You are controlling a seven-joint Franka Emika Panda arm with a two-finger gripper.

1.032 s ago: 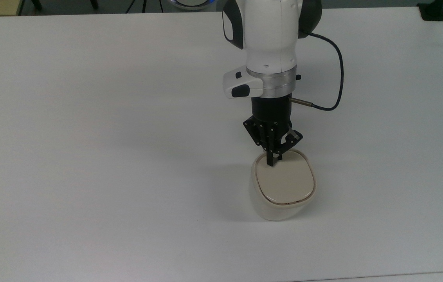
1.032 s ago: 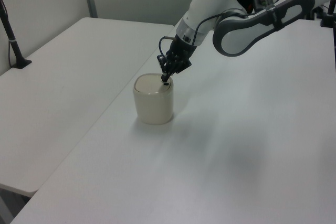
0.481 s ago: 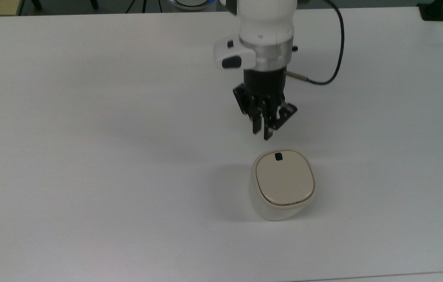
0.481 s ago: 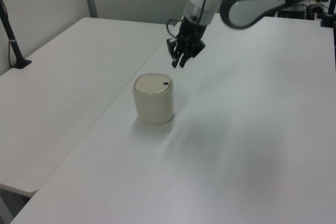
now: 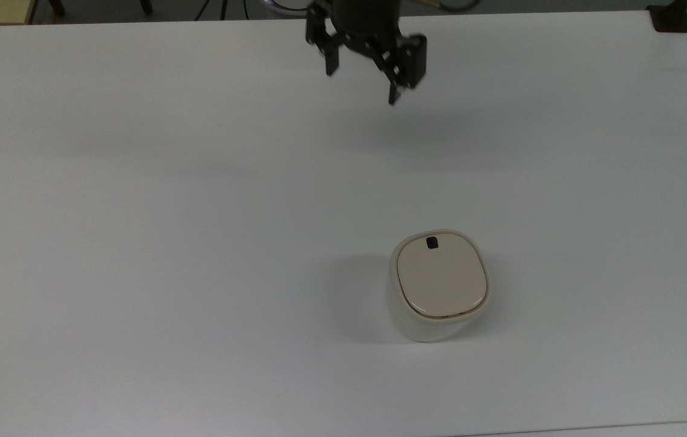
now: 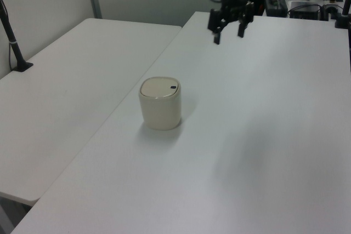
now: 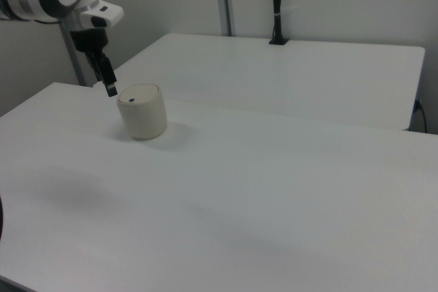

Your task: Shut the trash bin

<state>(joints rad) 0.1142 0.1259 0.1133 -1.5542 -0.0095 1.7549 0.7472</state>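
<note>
The trash bin (image 5: 437,285) stands upright on the counter (image 5: 137,212), bare surface all round, while the hand (image 5: 363,82) hangs spread and unladen near the far edge.

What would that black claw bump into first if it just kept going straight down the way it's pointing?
Probably just the bare white table. The gripper hangs open, pointing downward, well apart from the trash bin, whose lid is shut. Its exact tilt is hard to judge.
</note>
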